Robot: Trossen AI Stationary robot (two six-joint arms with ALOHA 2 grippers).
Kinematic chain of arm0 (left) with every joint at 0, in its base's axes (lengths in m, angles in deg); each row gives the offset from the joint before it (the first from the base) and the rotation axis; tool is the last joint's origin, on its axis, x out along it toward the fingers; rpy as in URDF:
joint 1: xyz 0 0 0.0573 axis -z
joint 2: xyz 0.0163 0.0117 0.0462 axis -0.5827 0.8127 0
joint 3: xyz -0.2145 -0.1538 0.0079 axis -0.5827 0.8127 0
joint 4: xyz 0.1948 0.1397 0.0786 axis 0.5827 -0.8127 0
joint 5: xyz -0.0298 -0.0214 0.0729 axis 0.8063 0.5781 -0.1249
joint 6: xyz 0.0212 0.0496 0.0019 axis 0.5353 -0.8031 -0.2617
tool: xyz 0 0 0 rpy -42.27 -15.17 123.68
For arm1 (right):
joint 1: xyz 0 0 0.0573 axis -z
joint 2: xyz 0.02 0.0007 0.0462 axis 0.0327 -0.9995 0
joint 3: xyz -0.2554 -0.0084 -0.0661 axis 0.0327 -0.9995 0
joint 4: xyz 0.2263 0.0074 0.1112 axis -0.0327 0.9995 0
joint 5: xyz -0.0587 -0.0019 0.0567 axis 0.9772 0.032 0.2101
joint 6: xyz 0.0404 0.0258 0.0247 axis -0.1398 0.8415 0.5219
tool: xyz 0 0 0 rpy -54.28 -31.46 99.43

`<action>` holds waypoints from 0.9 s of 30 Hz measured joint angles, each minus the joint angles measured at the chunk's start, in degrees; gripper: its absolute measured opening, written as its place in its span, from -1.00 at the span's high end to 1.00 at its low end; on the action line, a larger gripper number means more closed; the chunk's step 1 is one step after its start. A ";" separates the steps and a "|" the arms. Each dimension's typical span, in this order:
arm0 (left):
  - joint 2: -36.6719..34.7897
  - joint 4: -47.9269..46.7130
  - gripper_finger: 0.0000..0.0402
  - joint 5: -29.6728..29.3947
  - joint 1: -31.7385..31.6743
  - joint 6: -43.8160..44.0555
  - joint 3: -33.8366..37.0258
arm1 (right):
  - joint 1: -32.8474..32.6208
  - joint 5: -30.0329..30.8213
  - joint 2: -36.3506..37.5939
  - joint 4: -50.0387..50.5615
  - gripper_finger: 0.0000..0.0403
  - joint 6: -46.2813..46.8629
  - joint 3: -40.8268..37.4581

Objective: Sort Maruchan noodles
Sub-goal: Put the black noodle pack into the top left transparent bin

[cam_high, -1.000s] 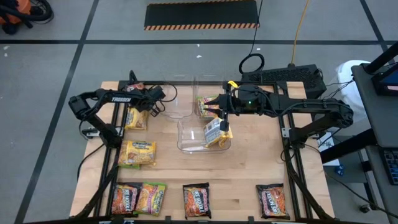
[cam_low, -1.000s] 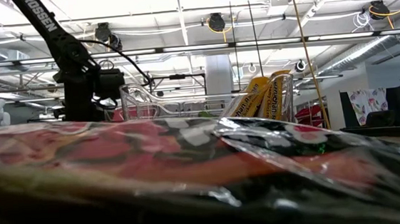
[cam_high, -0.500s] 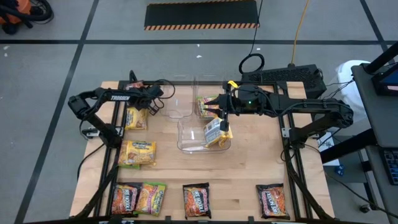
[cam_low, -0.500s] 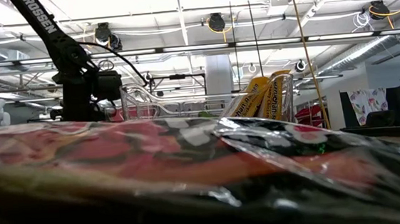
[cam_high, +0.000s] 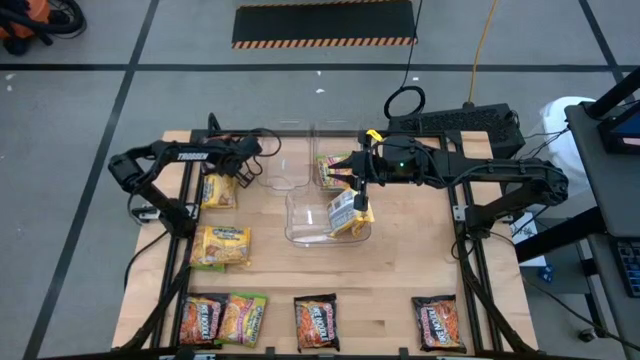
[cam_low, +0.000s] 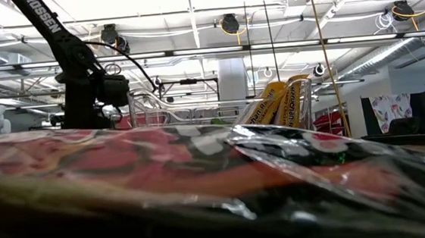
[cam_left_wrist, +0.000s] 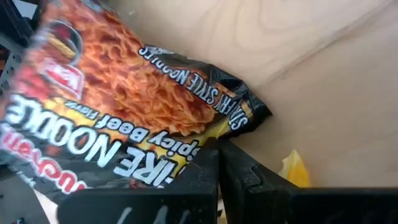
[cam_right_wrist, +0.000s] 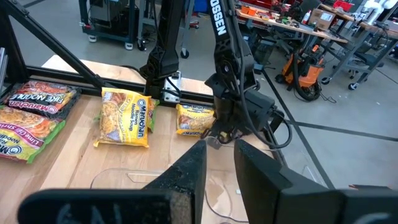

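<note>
Closest to me, along the near edge of the table (cam_high: 400, 270), I see a row of Maruchan noodles: an orange-red packet (cam_high: 200, 318), a lime-green packet (cam_high: 246, 318) touching it, a dark packet (cam_high: 316, 322) at the middle, and another dark packet (cam_high: 438, 322) well apart to the right. The middle one fills the low view as a blur.

Further in on the left lies a yellow packet (cam_high: 222, 245), on top of a green one, and beyond it a second yellow packet (cam_high: 218, 190) beside the left arm's frame.

At the table's middle stands a large clear bin (cam_high: 305, 225) with a yellow packet leaning inside (cam_high: 345, 212). My right gripper (cam_high: 358, 188) hangs over that bin's far right corner; its fingers (cam_right_wrist: 186, 171) stand parted with nothing between them.

Behind it are two smaller clear bins (cam_high: 288, 168), one holding a lime-green and pink packet.

Farthest, at the far left, my left gripper (cam_high: 252, 160) is closed, fingers pressed together at the edge of a dark spicy beef packet (cam_left_wrist: 124, 118). I cannot tell whether they pinch it.
</note>
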 joint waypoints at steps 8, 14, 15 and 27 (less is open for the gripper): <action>-3.07 -3.68 1.00 0.61 0.00 -0.07 -3.63 | 0.00 0.00 0.00 0.02 0.62 0.08 -0.01; -6.49 -6.64 1.00 0.84 0.00 -0.09 -6.29 | 0.00 -0.01 0.00 0.04 0.62 0.11 -0.01; -6.97 -7.20 1.00 0.85 0.00 -0.09 -6.84 | 0.00 -0.02 0.00 0.02 0.62 0.14 0.00; -12.30 -15.04 1.00 1.80 0.07 -0.16 -11.47 | 0.81 -0.04 -0.39 -0.02 0.62 1.95 0.01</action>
